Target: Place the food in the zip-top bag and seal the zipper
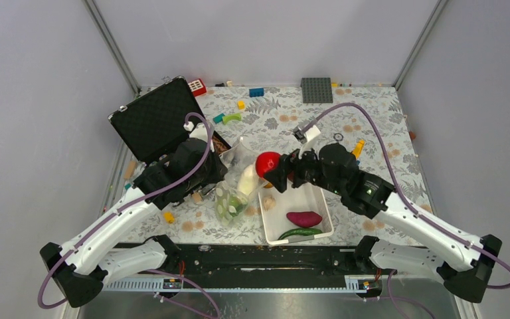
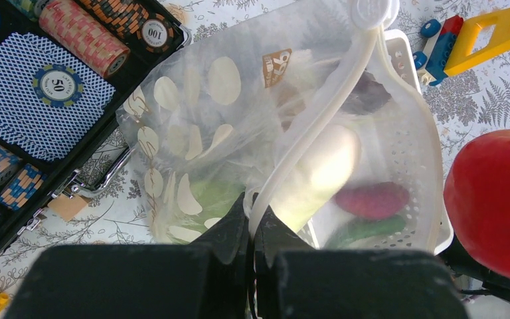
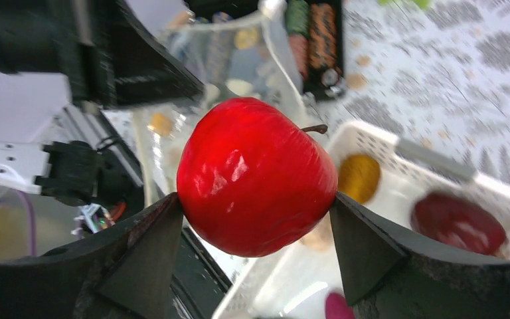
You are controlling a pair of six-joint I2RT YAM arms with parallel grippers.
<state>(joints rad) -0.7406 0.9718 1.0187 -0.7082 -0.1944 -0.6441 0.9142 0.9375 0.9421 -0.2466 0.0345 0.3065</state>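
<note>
My right gripper (image 3: 255, 219) is shut on the red apple (image 3: 255, 176), held in the air just right of the zip-top bag's mouth (image 1: 239, 156). My left gripper (image 2: 252, 216) is shut on the bag's zipper strip (image 2: 319, 126) and holds the clear bag (image 2: 199, 113) up and open. Inside the bag lie a white radish (image 2: 322, 169) and green cabbage (image 2: 206, 196). The white basket (image 1: 324, 211) holds a purple sweet potato (image 1: 304, 218), a long green pepper (image 1: 300, 232) and a brown oval (image 3: 358, 176). A dark-red bulb (image 3: 458, 222) also lies in it.
An open black case (image 1: 153, 119) of poker chips (image 2: 83, 33) stands behind the left arm. Toy bricks (image 1: 257, 92) and a grey baseplate (image 1: 317, 90) lie at the back. A yellow brick (image 1: 168, 216) sits near the left arm.
</note>
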